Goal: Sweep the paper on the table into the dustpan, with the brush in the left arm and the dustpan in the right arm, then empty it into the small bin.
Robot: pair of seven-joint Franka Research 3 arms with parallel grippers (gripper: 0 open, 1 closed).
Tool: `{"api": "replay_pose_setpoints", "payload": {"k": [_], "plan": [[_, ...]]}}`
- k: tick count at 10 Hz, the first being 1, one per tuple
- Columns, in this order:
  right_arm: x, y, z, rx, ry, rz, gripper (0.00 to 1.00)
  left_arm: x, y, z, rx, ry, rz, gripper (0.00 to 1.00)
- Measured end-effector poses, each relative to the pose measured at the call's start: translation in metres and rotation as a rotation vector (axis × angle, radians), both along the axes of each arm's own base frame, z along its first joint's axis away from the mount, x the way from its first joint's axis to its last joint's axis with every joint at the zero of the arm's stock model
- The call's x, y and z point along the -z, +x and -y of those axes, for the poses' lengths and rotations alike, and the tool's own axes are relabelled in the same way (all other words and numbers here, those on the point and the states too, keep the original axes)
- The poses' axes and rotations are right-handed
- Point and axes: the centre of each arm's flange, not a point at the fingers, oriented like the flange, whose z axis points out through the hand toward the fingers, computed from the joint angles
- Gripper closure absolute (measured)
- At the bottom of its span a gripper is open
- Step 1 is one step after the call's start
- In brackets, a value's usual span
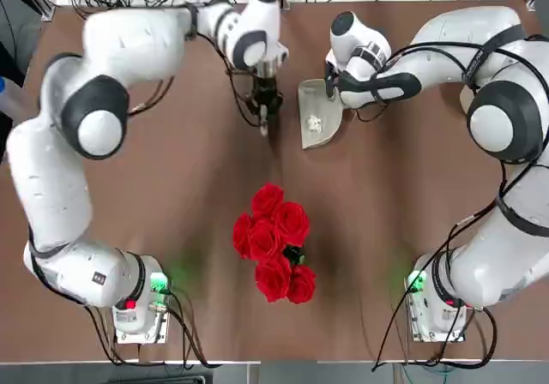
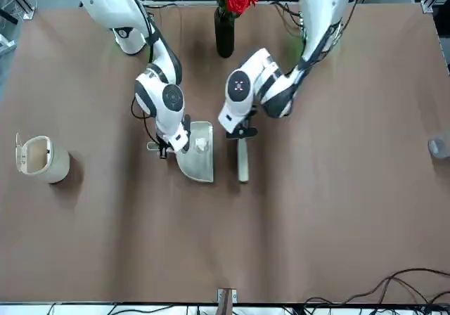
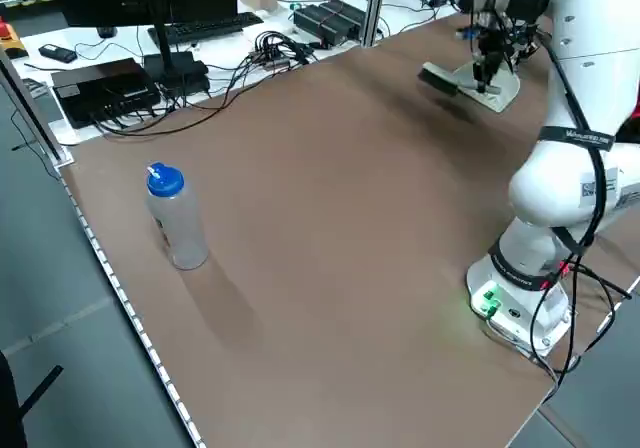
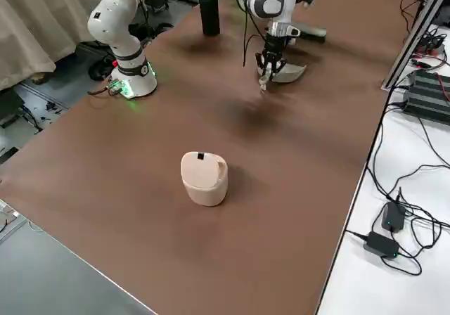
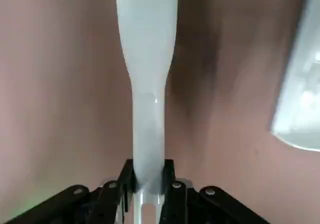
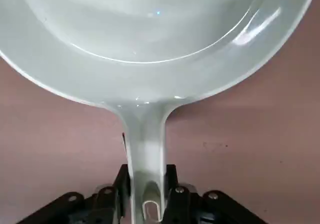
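Observation:
The pale beige dustpan (image 1: pixel 316 110) is near the middle of the brown table (image 1: pixel 171 195), and my right gripper (image 1: pixel 337 82) is shut on its short handle (image 6: pixel 146 149). The tiny white paper (image 1: pixel 315 124) lies inside the scoop, and it shows as the paper (image 2: pixel 202 145) in the front view too. Just beside the dustpan (image 2: pixel 197 157) is the brush (image 2: pixel 242 162), pointing away from me. My left gripper (image 2: pixel 242 131) is shut on its cream handle (image 5: pixel 148 109). The small bin (image 2: pixel 42 159) stands well off to my right with its flap lid up.
A dark vase of red roses (image 1: pixel 274 234) stands between the arm bases, on my side of the dustpan. A clear bottle with a blue cap (image 3: pixel 175 218) stands far to my left. Cables and electronics (image 3: pixel 150 73) lie past the table's far edge.

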Motion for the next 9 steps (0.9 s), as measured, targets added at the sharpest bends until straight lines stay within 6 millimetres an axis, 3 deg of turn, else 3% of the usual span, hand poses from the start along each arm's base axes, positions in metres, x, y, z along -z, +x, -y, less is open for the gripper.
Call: {"api": "replay_pose_setpoints", "payload": {"k": [1, 2, 4, 6, 8, 9], "plan": [[-0.001, 0.004, 0.005, -0.011, 0.008, -0.008, 0.67, -0.021, 0.007, -0.035, -0.006, 0.017, 0.017, 0.73], [-0.003, 0.007, 0.008, -0.018, 0.025, -0.026, 0.67, -0.033, 0.019, -0.083, -0.011, 0.030, 0.028, 0.73], [-0.014, 0.015, 0.018, -0.018, 0.085, -0.068, 0.67, -0.041, 0.060, -0.195, -0.022, 0.026, 0.027, 0.73], [-0.036, 0.029, 0.041, -0.001, 0.147, -0.088, 0.67, -0.041, 0.099, -0.318, -0.029, -0.022, 0.026, 0.73], [-0.065, 0.043, 0.080, 0.059, 0.161, -0.080, 0.67, -0.036, 0.110, -0.418, 0.017, -0.073, 0.015, 0.73], [-0.084, 0.048, 0.098, 0.093, 0.162, -0.061, 0.67, -0.030, 0.105, -0.451, 0.042, -0.092, 0.000, 0.73]]}}
